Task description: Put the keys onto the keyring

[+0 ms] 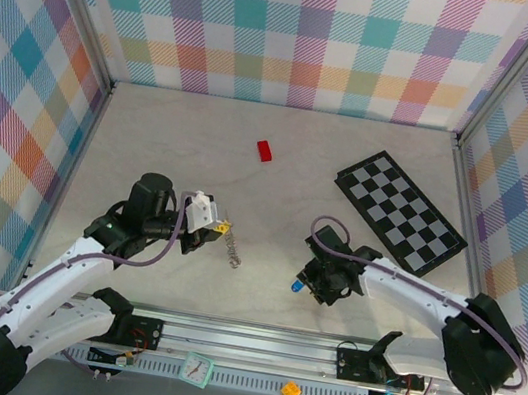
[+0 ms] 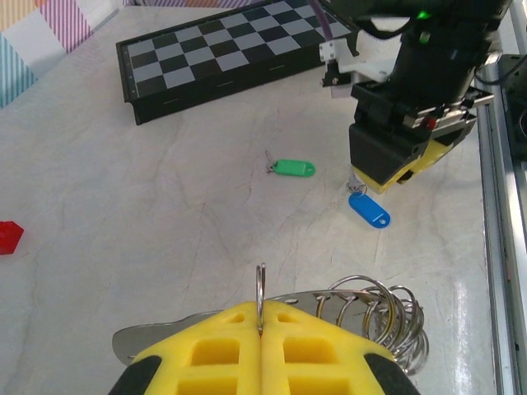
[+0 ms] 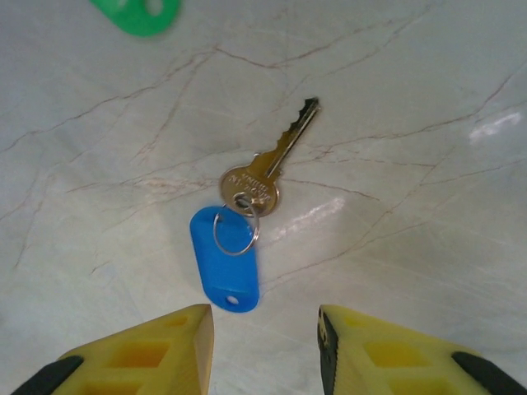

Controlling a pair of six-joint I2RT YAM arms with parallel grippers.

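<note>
My left gripper (image 1: 220, 227) is shut on the keyring (image 2: 260, 284), a thin silvery loop standing upright between the yellow fingertips (image 2: 222, 346). A bunch of further metal rings (image 2: 387, 317) hangs beside it to the right and shows as a small coil (image 1: 233, 251) from above. The blue-headed key (image 3: 224, 257) lies flat on the table, its silver blade (image 3: 284, 148) pointing away. My right gripper (image 3: 265, 333) hovers just over it, open, with nothing between the fingers. The green-headed key (image 2: 293, 169) lies a little behind the blue one (image 2: 369, 209).
A black-and-white chequered board (image 1: 400, 212) lies at the back right. A small red brick (image 1: 266, 150) sits mid-table toward the back. Small coloured bits (image 1: 290, 391) rest on the near rail. Plaid walls (image 1: 292, 30) enclose the table on three sides.
</note>
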